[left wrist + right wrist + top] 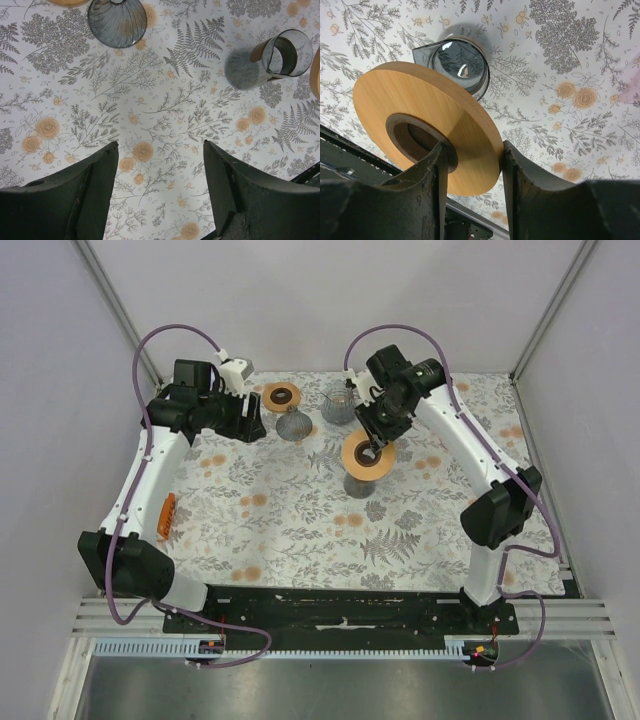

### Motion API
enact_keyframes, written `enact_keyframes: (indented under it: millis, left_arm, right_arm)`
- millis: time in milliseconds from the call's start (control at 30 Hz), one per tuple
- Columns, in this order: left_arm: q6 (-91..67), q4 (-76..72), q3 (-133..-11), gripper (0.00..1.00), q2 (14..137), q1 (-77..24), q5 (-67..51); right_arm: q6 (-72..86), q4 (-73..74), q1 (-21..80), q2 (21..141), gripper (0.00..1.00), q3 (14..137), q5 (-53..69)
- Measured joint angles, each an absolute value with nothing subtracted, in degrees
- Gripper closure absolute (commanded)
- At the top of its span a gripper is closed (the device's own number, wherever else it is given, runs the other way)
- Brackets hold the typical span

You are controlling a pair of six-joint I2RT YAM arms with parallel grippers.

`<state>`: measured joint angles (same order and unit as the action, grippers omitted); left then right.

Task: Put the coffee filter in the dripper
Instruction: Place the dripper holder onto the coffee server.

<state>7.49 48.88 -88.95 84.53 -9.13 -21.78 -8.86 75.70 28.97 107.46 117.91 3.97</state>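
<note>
My right gripper [372,448] is shut on the dripper [365,455], a round orange ring with a dark centre hole, and holds it tilted above the cloth at back centre. In the right wrist view one finger sits in the hole and the other presses the outer rim of the dripper [420,100], so the gripper [472,145] clamps the ring's band. My left gripper [245,420] is open and empty at the back left; it shows over bare flowered cloth in the left wrist view [160,145]. The white coffee filter is out of view.
A second orange ring [282,394] lies at the back. A dark grey ribbed cone [293,425] [117,20] stands beside it. A clear glass jug [339,405] [280,55] [460,62] stands near the held ring. An orange packet [166,515] lies at the left edge.
</note>
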Motion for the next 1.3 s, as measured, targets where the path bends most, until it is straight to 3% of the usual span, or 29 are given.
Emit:
enact_keyframes:
  millis: [367, 500, 767, 900, 1300]
  left_arm:
    - [8.5, 48.2, -88.1, 0.26, 84.3, -9.1, -21.0]
    - [8.7, 48.1, -87.7, 0.27, 84.3, -9.1, -20.9]
    - [8.7, 48.0, -87.7, 0.27, 84.3, -9.1, -20.9]
    - [8.7, 48.0, -87.7, 0.27, 84.3, -9.1, -20.9]
    - [8.7, 48.0, -87.7, 0.27, 85.1, -9.1, -20.9]
  right_arm:
    - [-10.2, 76.8, 28.6, 117.6, 0.99, 125.7, 4.8]
    - [-10.5, 77.0, 27.9, 119.7, 0.87, 126.1, 5.3]
    - [-10.7, 77.2, 26.6, 122.3, 0.46, 126.5, 5.9]
    - [-11.2, 77.2, 26.4, 122.4, 0.34, 126.5, 6.3]
    - [-12.3, 75.8, 25.1, 122.0, 0.27, 127.3, 8.0]
